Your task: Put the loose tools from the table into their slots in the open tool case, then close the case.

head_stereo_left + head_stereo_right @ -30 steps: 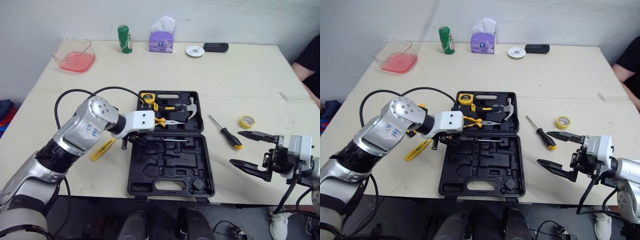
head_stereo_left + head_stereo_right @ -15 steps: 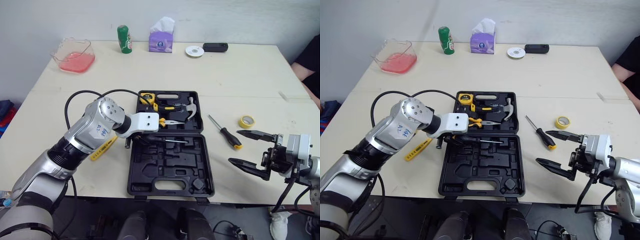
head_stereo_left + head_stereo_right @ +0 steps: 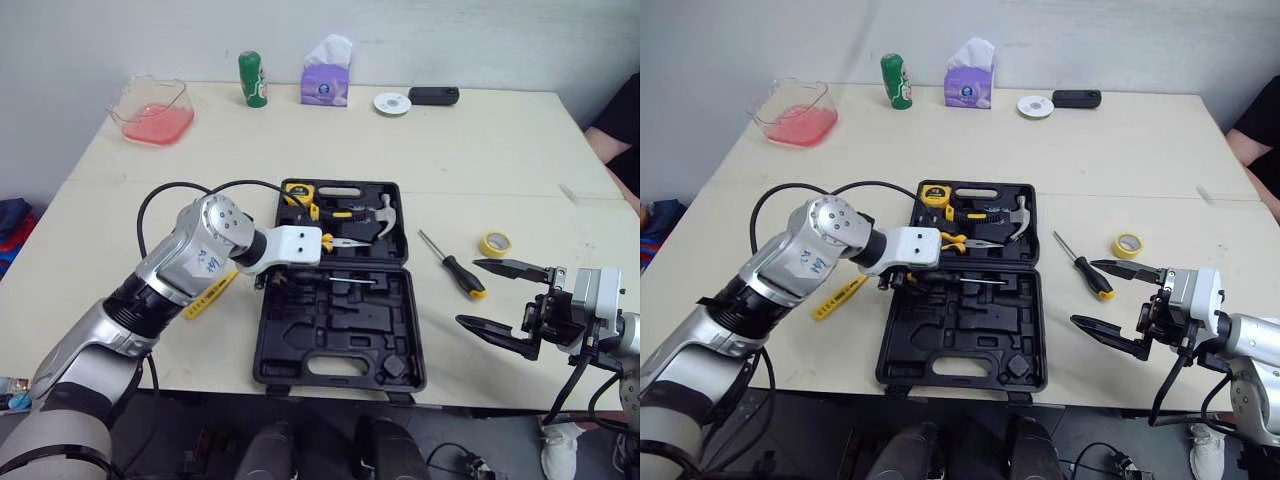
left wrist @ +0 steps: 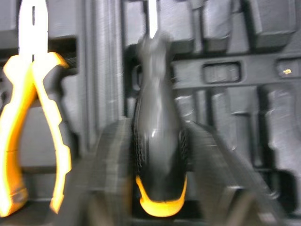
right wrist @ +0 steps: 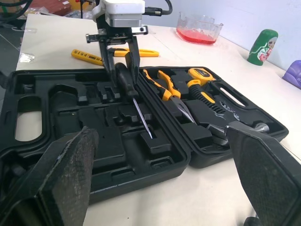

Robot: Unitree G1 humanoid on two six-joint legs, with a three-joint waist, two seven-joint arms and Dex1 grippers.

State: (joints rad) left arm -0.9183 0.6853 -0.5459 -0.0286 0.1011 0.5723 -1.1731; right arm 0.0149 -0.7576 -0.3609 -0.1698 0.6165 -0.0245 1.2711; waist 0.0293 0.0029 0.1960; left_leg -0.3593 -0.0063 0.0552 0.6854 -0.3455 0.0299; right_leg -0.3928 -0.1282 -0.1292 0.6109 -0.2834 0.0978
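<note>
The black tool case lies open in the middle of the table. Its far half holds a tape measure, yellow pliers and a hammer. My left gripper is partly open around a black screwdriver with a yellow butt. The screwdriver lies in the near half, close to the hinge, with the shaft pointing right. A second screwdriver and a yellow tape roll lie right of the case. A yellow utility knife lies left of it. My right gripper hovers open by the table's front right edge.
Along the back of the table stand a pink container, a green bottle, a tissue box, a disc and a black device. A person's arm shows at the right edge.
My left arm has edged to the right, and its gripper has opened wider around the screwdriver. The right gripper has stayed put and open.
</note>
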